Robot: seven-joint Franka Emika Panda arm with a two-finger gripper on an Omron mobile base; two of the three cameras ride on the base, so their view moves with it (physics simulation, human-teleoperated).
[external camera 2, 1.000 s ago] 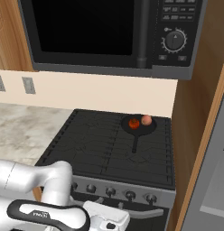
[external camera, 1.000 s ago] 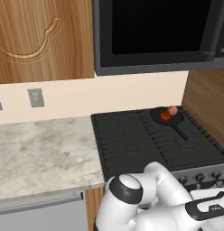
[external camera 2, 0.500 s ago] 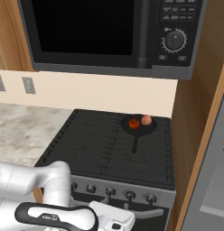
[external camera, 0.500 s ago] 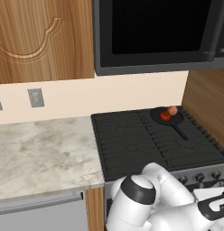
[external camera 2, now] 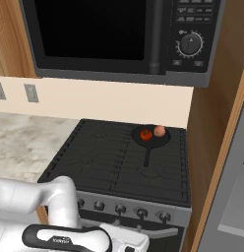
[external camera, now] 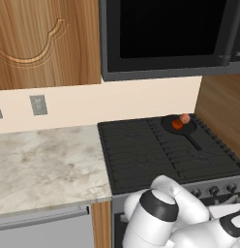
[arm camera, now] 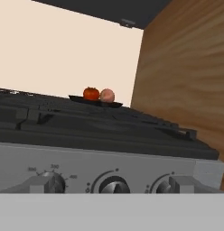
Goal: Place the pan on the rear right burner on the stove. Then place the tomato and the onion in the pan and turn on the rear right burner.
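With its jaws spread wide, the gripper is facing the knobs (arm camera: 111,184) along the bottom of the hand view, while the tomato (arm camera: 91,93) and onion (arm camera: 107,95) are sitting side by side in the pan (external camera 2: 150,137) at upper centre, on the stove's (external camera 2: 119,162) rear right burner (external camera: 187,131).

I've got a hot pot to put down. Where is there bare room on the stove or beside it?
The marble counter left of the stove is bare. The front and left grates are free too. Only the rear right is crowded: the pan holds the tomato and the onion.
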